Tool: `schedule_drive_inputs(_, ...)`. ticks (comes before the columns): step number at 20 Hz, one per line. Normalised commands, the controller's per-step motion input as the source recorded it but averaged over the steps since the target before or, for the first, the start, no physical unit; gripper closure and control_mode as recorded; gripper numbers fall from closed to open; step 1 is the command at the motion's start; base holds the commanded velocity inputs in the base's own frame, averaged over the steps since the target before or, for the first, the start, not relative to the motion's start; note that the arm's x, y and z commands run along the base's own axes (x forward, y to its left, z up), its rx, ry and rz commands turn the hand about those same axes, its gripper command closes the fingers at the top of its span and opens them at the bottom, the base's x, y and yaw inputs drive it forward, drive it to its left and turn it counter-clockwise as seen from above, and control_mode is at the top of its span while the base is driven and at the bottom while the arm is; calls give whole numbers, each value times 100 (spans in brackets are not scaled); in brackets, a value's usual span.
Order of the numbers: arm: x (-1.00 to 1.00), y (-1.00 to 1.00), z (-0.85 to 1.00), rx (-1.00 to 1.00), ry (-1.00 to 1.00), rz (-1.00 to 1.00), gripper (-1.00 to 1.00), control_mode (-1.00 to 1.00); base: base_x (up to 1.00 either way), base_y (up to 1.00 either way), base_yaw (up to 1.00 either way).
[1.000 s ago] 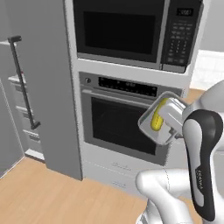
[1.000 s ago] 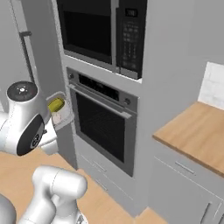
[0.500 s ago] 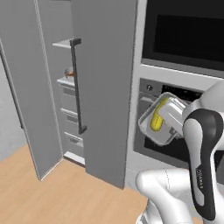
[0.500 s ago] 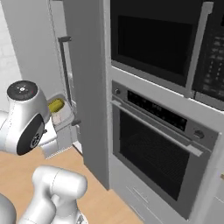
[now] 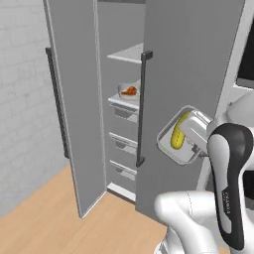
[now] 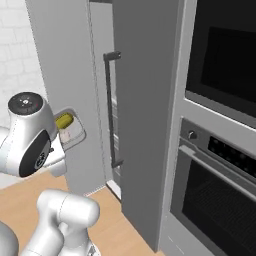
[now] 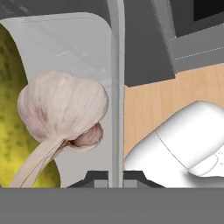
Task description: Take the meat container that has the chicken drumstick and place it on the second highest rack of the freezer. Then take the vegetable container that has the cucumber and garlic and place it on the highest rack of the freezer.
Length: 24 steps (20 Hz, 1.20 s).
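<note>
My gripper (image 5: 191,147) is shut on the rim of the vegetable container (image 5: 173,149), a small grey metal tray held tilted in front of the freezer (image 5: 111,30). The yellow-green cucumber (image 5: 178,135) lies in it. In the hand view my gripper (image 7: 116,176) pinches the vegetable container's wall (image 7: 116,78), with the garlic (image 7: 61,107) and the cucumber (image 7: 9,113) close by inside. The vegetable container (image 6: 72,134) and cucumber (image 6: 63,120) also show beside the arm. Inside the open freezer, the meat container (image 5: 128,93) with the chicken drumstick (image 5: 130,91) rests on the white shelf below the highest rack (image 5: 128,53).
Two open grey doors with dark bar handles (image 5: 142,106) flank the freezer opening, and grey drawers (image 5: 123,143) sit under the shelves. An oven (image 6: 220,200) and a microwave (image 6: 225,50) stand to the right. A pale brick wall (image 5: 22,99) lies left, above the wooden floor (image 5: 44,223).
The base has driven left, so the view has swung from the oven to the open freezer. The tray with the cucumber has stayed in the shut gripper.
</note>
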Motion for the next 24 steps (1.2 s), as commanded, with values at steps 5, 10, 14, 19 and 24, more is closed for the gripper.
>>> schedule_drive_inputs(5,0,0,0,0,0,0,100,100,62,24,-9)
schedule_drive_inputs(10,0,0,0,0,0,0,100,100,61,45,-45)
schedule_drive_inputs(14,0,0,0,0,0,0,100,100,71,82,-57)
schedule_drive_inputs(19,0,0,0,0,0,0,100,100,86,49,-46)
schedule_drive_inputs(24,0,0,0,0,0,0,100,100,76,24,-21)
